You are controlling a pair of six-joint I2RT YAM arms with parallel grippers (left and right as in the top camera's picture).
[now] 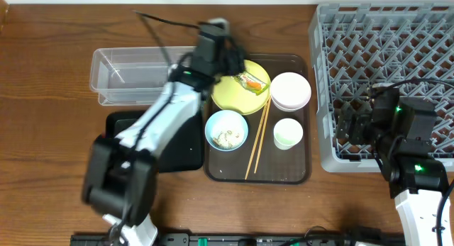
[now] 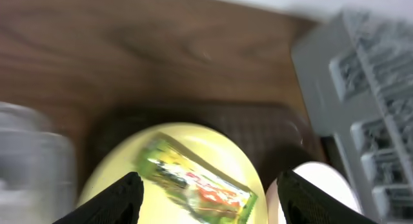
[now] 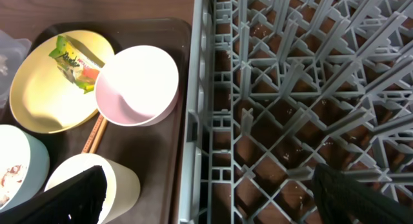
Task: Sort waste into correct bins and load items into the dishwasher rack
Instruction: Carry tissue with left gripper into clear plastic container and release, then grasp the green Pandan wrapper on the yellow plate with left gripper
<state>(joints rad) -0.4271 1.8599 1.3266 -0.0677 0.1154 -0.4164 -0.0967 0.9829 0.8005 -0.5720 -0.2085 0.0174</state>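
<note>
Here, left pincer [image 2: 208, 188] spread over wrapper [image 2: 177, 164] on plate [image 2: 119, 162], right pincer [image 3: 206, 185] spread above rack [image 3: 290, 69]

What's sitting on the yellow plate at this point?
Only the green, yellow and orange wrapper lies on the yellow plate. The plate surface under the wrapper is hidden, and in the overhead view the left arm covers part of its rim.
</note>
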